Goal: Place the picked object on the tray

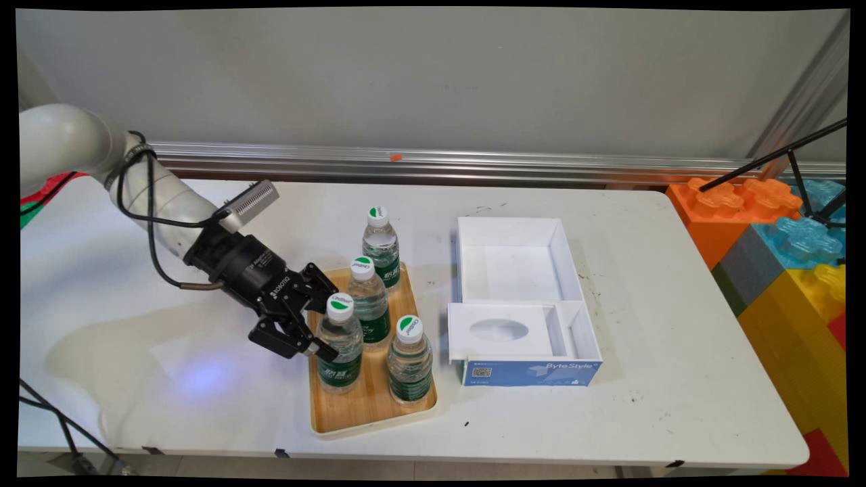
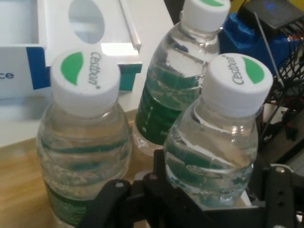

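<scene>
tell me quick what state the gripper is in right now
Gripper: open, its fingers on either side of a water bottle on the wooden tray, not yet clamped.

Even bright light; soft shadows; hand view slightly blurred.

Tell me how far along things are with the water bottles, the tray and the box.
Done: nothing clearly. All four bottles stand capped at the tray, and the open box holds no bottle. In hand: the gripper is at the front left bottle, which stands on the tray. Left: I can't say, since nothing here shows where the bottles should end up.
</scene>
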`<state>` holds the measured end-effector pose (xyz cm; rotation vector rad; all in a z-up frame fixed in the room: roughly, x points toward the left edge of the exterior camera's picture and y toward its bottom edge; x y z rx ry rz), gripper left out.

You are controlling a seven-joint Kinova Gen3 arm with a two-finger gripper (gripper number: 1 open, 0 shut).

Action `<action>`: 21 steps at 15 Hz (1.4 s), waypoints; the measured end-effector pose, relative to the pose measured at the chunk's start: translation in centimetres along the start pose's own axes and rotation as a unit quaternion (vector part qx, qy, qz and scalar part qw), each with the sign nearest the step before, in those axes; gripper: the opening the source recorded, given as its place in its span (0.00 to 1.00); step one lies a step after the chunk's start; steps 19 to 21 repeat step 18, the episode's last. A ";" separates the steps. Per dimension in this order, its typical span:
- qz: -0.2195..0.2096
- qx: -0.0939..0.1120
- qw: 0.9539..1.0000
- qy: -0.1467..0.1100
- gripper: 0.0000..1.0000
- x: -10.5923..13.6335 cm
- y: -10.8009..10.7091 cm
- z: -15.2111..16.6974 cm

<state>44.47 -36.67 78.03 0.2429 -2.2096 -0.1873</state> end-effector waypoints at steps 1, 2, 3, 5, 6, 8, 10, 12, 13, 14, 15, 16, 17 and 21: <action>0.000 0.001 1.000 -0.001 0.00 -0.1 -0.1 0.1; -0.001 0.002 1.000 -0.001 0.00 -0.2 -0.3 0.1; -0.002 0.003 1.000 -0.002 0.00 -0.3 -0.4 0.2; -0.003 0.005 1.000 -0.002 0.00 -0.4 -0.6 0.3; -0.003 0.005 1.000 -0.003 0.00 -0.5 -0.7 0.3; -0.005 0.007 1.000 -0.003 0.00 -0.6 -0.8 0.4; -0.005 0.007 1.000 -0.004 0.00 -0.7 -1.0 0.4; -0.006 0.009 1.000 -0.005 0.00 -0.8 -1.1 0.5; -0.006 0.009 1.000 -0.005 0.00 -0.9 -1.2 0.5; -0.006 0.010 1.000 -0.005 0.00 -0.9 -1.3 0.5; -0.007 0.011 1.000 -0.004 0.00 -1.0 -1.4 0.5; -0.007 0.012 1.000 -0.003 1.00 -1.0 -1.5 0.5; -0.008 0.013 1.000 -0.003 1.00 -1.1 -1.6 0.6; -0.009 0.013 1.000 -0.003 1.00 -1.1 -1.6 0.6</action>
